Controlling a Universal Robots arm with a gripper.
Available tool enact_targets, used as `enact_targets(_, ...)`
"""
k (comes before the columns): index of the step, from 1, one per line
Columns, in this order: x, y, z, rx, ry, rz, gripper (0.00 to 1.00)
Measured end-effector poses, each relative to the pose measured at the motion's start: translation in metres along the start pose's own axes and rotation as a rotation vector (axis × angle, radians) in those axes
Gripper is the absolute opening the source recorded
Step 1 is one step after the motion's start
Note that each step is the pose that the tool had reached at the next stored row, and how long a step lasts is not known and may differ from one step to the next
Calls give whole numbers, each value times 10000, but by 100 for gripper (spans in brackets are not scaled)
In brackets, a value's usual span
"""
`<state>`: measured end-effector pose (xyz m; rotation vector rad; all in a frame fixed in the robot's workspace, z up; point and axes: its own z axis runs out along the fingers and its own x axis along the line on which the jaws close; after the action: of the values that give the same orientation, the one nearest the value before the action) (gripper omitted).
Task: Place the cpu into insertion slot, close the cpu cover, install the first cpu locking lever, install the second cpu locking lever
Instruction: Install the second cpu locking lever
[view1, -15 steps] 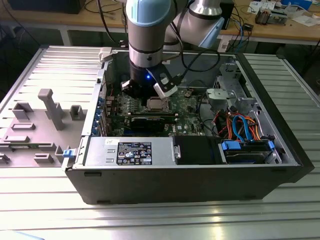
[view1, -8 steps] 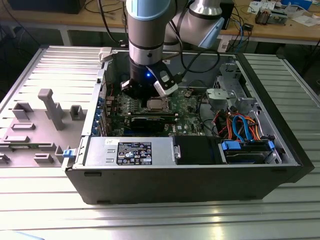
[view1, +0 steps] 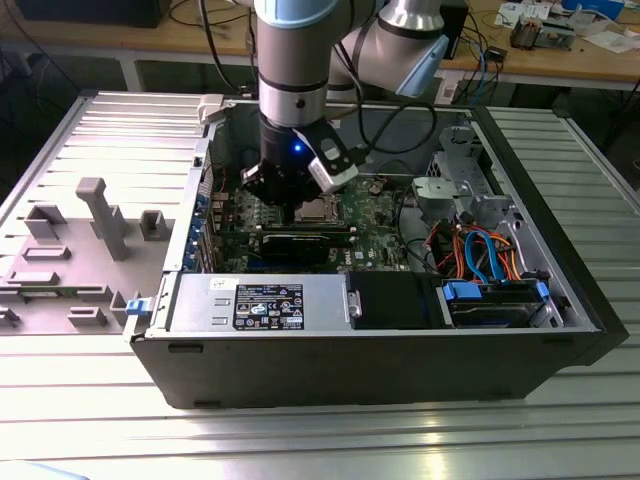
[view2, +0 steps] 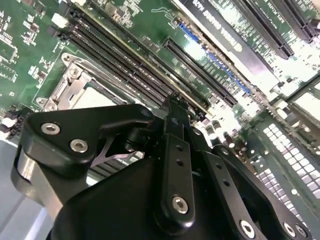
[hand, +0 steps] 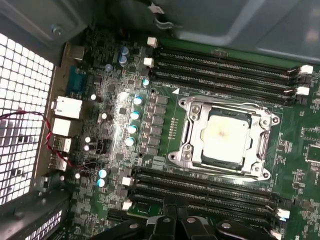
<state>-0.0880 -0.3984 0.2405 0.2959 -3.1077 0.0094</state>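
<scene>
The cpu (hand: 222, 137), a silvery square chip, lies flat in the insertion slot (hand: 176, 156) on the green board. The cpu cover (hand: 194, 107), a thin metal frame, lies down around the chip's edges. Thin metal levers run along two sides of the socket. In the second wrist view the cpu (view2: 97, 99) shows just past the black gripper body, with the cover (view2: 69, 84) around it. My gripper (view2: 172, 107) hangs over the long memory slots beside the socket, fingers together and nothing between them. In the exterior view the gripper (view1: 290, 195) is low inside the case, next to the socket (view1: 316, 209).
Black memory slots (hand: 220, 65) flank the socket on both sides. A long black card (view1: 305, 240) lies in front of the socket. The case walls (view1: 185, 240), a power supply (view1: 262, 302) and a drive cage with cables (view1: 480, 250) hem in the board.
</scene>
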Motion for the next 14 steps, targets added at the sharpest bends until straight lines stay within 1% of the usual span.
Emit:
enact_targets(1,-2,0,2,-41,1,26,11)
enact_targets(3,-2,1,3,-166,-21,80,11)
enact_targets(4,-2,1,3,-240,-35,110,11)
enact_targets(5,-2,1,3,-359,-57,149,11)
enact_targets(7,-2,1,4,-552,-94,214,11)
enact_targets(8,-2,0,4,-666,-116,281,11)
enact_targets(9,-2,1,6,-759,-136,384,11)
enact_targets(10,-2,1,7,-820,-148,452,11)
enact_targets(11,-2,1,9,-853,-156,514,11)
enact_targets(13,-19,-2,20,-851,-163,733,11)
enact_targets(14,-45,-6,36,-839,-166,876,11)
